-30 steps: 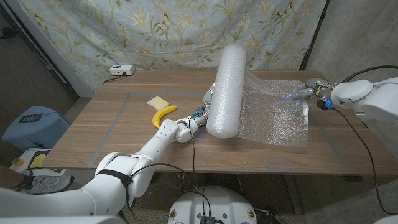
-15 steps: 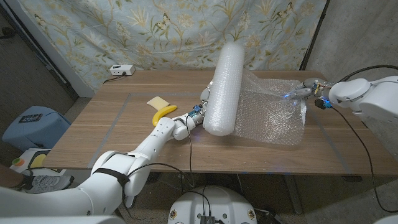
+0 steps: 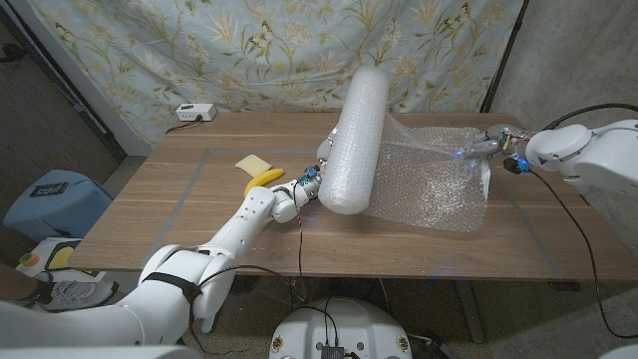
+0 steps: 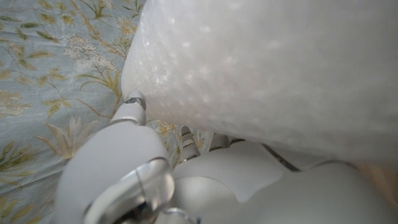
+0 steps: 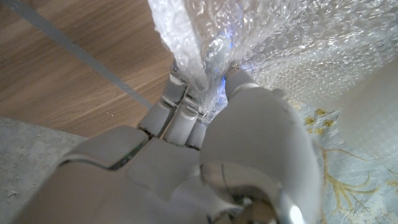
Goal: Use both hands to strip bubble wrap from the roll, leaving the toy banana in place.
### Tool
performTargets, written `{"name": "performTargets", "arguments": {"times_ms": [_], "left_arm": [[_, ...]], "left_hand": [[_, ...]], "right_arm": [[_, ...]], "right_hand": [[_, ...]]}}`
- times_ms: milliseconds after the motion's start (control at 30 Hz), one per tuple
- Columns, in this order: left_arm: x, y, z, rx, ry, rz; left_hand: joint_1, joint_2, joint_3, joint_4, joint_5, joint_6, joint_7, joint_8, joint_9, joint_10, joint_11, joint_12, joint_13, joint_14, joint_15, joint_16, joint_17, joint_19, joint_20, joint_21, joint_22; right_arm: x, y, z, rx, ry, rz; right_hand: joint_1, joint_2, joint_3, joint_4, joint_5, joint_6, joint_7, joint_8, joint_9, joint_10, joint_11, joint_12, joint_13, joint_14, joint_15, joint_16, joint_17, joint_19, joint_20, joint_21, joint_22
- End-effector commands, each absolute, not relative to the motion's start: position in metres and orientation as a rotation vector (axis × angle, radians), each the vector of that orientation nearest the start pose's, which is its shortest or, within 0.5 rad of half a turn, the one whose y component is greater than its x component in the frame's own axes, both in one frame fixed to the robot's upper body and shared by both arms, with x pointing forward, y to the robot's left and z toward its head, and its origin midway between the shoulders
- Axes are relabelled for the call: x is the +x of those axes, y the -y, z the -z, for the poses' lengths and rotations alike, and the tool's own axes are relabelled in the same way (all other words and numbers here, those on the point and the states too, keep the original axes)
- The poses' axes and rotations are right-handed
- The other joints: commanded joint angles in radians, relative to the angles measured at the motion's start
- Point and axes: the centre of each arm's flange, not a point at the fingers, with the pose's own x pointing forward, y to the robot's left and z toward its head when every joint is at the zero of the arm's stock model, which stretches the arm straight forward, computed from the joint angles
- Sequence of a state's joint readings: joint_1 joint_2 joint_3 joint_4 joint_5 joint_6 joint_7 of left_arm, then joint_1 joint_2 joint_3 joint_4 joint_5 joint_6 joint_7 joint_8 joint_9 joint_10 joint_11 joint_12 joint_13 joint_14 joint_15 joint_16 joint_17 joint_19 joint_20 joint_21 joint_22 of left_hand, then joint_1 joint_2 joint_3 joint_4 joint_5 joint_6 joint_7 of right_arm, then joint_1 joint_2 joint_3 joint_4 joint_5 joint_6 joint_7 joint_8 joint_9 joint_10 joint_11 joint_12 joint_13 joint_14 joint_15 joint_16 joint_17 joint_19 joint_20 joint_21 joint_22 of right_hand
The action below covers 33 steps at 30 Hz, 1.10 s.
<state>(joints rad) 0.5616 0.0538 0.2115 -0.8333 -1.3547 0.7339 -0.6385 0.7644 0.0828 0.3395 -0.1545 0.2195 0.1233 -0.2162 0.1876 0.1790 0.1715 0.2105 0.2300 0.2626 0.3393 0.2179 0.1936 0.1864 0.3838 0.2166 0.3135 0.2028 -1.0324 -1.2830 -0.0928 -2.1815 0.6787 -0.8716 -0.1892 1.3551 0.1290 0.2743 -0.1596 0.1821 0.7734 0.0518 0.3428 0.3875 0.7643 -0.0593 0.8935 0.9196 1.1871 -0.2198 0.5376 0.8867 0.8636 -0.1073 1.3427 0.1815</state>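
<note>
A thick white bubble wrap roll (image 3: 354,140) is held slanted above the wooden table (image 3: 199,239), and it looms close in the left wrist view (image 4: 261,62). My left hand (image 3: 311,181) holds its left side near the front end, fingers (image 4: 193,140) curled against the wrap. A loose sheet (image 3: 439,179) runs from the roll to the right. My right hand (image 3: 488,145) pinches that sheet's far right edge, which bunches between its fingers (image 5: 180,102) as crumpled wrap (image 5: 205,37). The yellow toy banana (image 3: 262,181) lies on the table just left of my left forearm.
A pale yellow flat slab (image 3: 254,163) lies behind the banana. A white box with a cable (image 3: 195,113) sits at the table's back left corner. A floral curtain hangs behind the table. Cables trail from my right arm over the table's right edge.
The roll has shifted left with my left hand, away from the right hand, and the sheet between them is stretched longer. The right hand has stayed almost still. The banana has not moved.
</note>
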Motion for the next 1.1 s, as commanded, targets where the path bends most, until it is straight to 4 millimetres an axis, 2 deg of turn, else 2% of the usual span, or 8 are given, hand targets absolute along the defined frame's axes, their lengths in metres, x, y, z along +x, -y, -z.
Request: {"name": "performTargets", "arguments": {"times_ms": [33,1100], "left_arm": [[0.663,-0.072,0.044,-1.162,-0.173,1.216],[0.663,-0.087,0.041,-1.159,-0.160,1.196]], "left_hand": [[-0.004,-0.005,0.008,0.003,-0.005,0.001,-0.003,-0.001,0.002,0.003,0.007,0.005,0.004,0.002,-0.005,-0.001,0.001,0.007,-0.003,-0.004,0.003],[-0.011,-0.005,0.014,0.003,-0.006,-0.001,-0.003,-0.001,0.002,0.003,0.006,0.004,0.006,-0.001,-0.004,-0.001,0.001,0.005,-0.003,-0.009,0.004]], "right_arm": [[0.497,0.378,-0.065,-0.795,0.021,0.118],[0.495,0.387,-0.069,-0.810,0.004,0.138]], "right_hand": [[0.014,-0.002,-0.002,0.000,0.006,0.010,0.001,-0.002,0.005,0.009,0.001,-0.003,0.004,0.005,-0.002,-0.003,-0.001,-0.006,-0.116,0.005,0.001],[0.015,0.000,-0.001,0.001,0.007,0.015,0.002,-0.008,0.010,0.012,-0.001,-0.013,0.009,0.007,-0.001,-0.005,0.004,-0.004,-0.116,0.004,0.001]]}}
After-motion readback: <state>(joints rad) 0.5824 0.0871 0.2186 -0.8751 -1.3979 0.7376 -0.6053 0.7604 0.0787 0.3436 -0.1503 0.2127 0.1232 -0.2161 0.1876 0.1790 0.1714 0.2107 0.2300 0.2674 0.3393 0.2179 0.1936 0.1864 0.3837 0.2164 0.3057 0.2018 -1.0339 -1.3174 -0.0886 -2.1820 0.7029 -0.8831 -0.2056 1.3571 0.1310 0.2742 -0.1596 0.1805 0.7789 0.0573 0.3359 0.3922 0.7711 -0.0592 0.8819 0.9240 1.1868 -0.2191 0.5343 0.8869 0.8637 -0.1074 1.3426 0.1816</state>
